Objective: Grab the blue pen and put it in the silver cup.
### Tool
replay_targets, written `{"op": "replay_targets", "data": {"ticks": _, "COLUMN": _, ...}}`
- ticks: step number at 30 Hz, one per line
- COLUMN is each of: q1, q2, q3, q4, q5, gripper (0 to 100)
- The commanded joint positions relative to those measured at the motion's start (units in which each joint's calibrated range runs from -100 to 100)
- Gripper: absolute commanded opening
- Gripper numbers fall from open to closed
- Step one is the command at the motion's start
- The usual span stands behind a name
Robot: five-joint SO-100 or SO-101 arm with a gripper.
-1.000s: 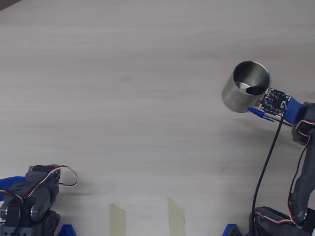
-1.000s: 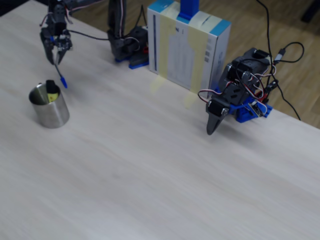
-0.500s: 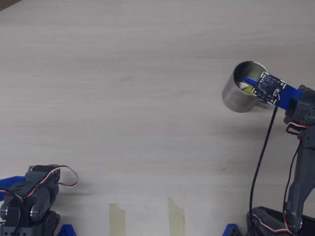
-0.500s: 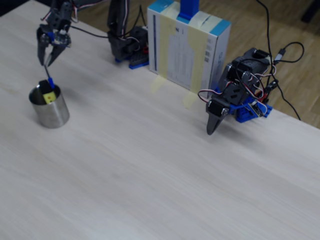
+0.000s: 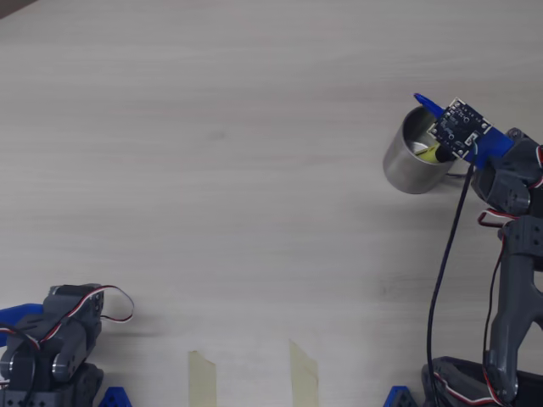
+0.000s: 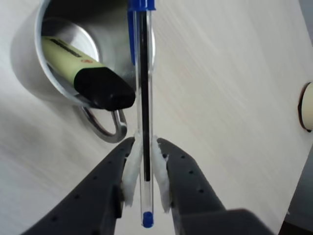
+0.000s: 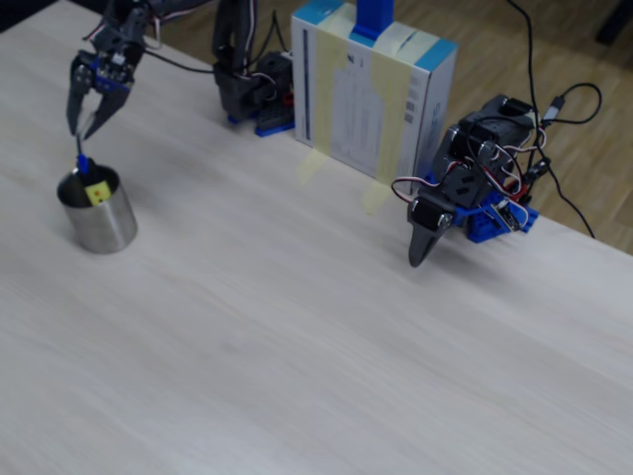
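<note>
A pale wood-grain worktop fills the overhead view; in the fixed view a brown plank floor lies beyond its far edge. The silver cup stands near the right edge of the worktop in the overhead view and near the left edge in the fixed view. A yellow highlighter with a black cap leans inside it; faint print runs along its barrel but is too small to read.

The gripper is clamped on the blue pen, its white-padded fingers pressing the clear barrel from both sides. In the wrist view the pen's capped end reaches the cup's rim; the cap's top is cut off by the upper frame edge. In the fixed view the pen hangs from the gripper, its lower end at the cup's mouth; whether it touches the rim cannot be told.

In the overhead view a small circuit board on the wrist hides the gripper and most of the pen.

A second, idle arm rests near the far edge of the worktop. A white-and-blue box stands between the two arm bases, its printing illegible, with strips of tape below it on the worktop. A round cream object is cut off at the wrist view's right edge.
</note>
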Motion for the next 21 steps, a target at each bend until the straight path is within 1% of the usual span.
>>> {"op": "replay_targets", "data": {"ticks": 1, "q1": -1.8, "q2": -2.7, "q3": -0.2, "q4": -2.9, "q5": -2.6, "gripper": 2}}
{"op": "replay_targets", "data": {"ticks": 6, "q1": -3.4, "q2": -4.0, "q3": -0.2, "q4": -5.4, "q5": -3.9, "gripper": 2}}
{"op": "replay_targets", "data": {"ticks": 14, "q1": -4.7, "q2": -7.9, "q3": 0.4, "q4": -6.6, "q5": -6.9, "gripper": 2}}
{"op": "replay_targets", "data": {"ticks": 21, "q1": -6.7, "q2": -11.4, "q3": 2.9, "q4": -14.3, "q5": -10.1, "gripper": 2}}
